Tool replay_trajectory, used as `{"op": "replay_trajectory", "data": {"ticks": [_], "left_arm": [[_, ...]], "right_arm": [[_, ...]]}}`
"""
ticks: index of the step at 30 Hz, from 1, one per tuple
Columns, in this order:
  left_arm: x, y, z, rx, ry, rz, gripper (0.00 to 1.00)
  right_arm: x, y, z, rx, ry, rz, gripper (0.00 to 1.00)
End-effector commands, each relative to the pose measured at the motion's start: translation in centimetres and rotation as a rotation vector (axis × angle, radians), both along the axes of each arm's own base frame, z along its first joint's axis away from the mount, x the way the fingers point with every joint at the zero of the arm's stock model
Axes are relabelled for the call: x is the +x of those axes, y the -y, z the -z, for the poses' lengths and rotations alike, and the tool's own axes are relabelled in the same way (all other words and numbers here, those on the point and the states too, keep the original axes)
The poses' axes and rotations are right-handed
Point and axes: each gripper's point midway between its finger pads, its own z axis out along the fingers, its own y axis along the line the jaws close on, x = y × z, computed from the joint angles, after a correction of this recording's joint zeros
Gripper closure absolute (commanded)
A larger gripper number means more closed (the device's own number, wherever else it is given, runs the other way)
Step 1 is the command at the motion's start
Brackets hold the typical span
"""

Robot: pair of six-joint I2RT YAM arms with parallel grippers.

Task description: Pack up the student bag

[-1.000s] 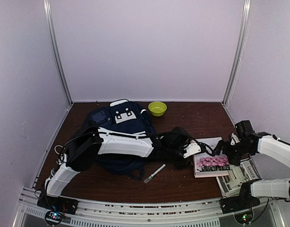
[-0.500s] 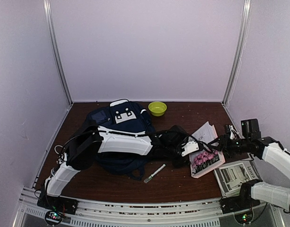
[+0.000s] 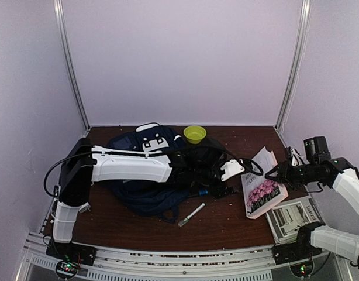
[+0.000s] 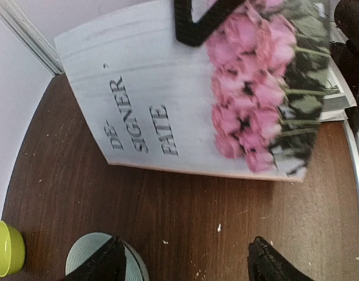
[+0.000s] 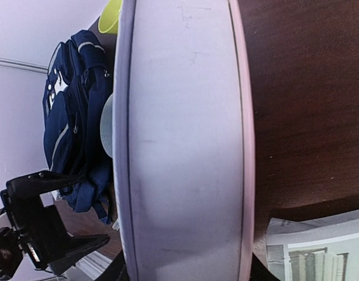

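The student bag (image 3: 138, 196) lies flat on the left half of the table (image 3: 226, 231), its white patch toward the back wall and the left arm stretched across it. We see the right gripper (image 3: 277, 174) pinching the book (image 3: 262, 190) by its upper edge, with the pink-flowered cover turned toward the bag. The book stands tilted on its long edge just beside the newspaper (image 3: 289, 215); we cannot tell whether its lower edge touches the table. We judge that this tilt presents the cover and the free edge to the other arm for a handover. The left gripper (image 4: 185, 264) has its fingers spread and empty. It points at the book from close by, which suits a grasp on the near edge. The bag's opening is not visible under the arm, so we cannot confirm that it is ready to receive the book. A pen (image 3: 192, 214) lies in front of the bag, and a yellow bowl (image 3: 194, 134) sits behind it.
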Motion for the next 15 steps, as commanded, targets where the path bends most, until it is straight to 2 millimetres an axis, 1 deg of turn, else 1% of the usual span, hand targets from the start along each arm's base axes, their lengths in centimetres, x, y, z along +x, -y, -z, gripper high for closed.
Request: {"op": "replay_trajectory", "data": {"ticks": [1,2,3,4,5,6,7,8,10,11,14,15], "left_arm": [[-0.3,-3.8,-5.5,0.009,0.02,-0.034,0.24],[0.1,-5.3,-6.0,0.045,0.015,-0.074,0.22],[0.9,-7.0,-6.1,0.085,0.008,-0.134,0.2],[1.8,-9.1,-6.2,0.126,-0.011,-0.205,0.17],[2.9,-11.4,-5.4,0.171,-0.05,-0.299,0.15],[4.0,-14.1,-4.2,0.235,-0.082,-0.387,0.13],[5.0,-16.6,-3.0,0.286,-0.106,-0.468,0.05],[5.7,-19.0,-1.9,0.335,-0.118,-0.538,0.03],[6.2,-23.1,-0.1,0.415,-0.117,-0.629,0.02],[6.1,-25.0,1.1,0.454,-0.118,-0.661,0.02],[6.1,-28.3,2.1,0.483,-0.112,-0.736,0.03],[6.2,-29.0,2.5,0.487,-0.114,-0.754,0.04]], "right_arm": [[0.8,2.8,-4.9,-0.182,0.136,0.061,0.71],[0.8,3.3,-5.8,-0.212,0.154,0.07,0.71],[0.9,3.7,-6.6,-0.235,0.17,0.079,0.71],[0.9,3.9,-7.3,-0.253,0.185,0.08,0.71],[1.0,4.1,-7.9,-0.266,0.199,0.084,0.71],[1.1,4.2,-8.6,-0.27,0.217,0.086,0.71],[1.1,4.2,-9.1,-0.27,0.23,0.086,0.71],[1.2,4.1,-9.5,-0.265,0.244,0.084,0.71],[1.5,3.7,-9.9,-0.245,0.262,0.074,0.7],[1.6,3.5,-10.0,-0.235,0.265,0.071,0.7],[1.9,3.0,-10.1,-0.213,0.266,0.052,0.71],[2.0,2.8,-10.2,-0.205,0.268,0.047,0.71]]}}
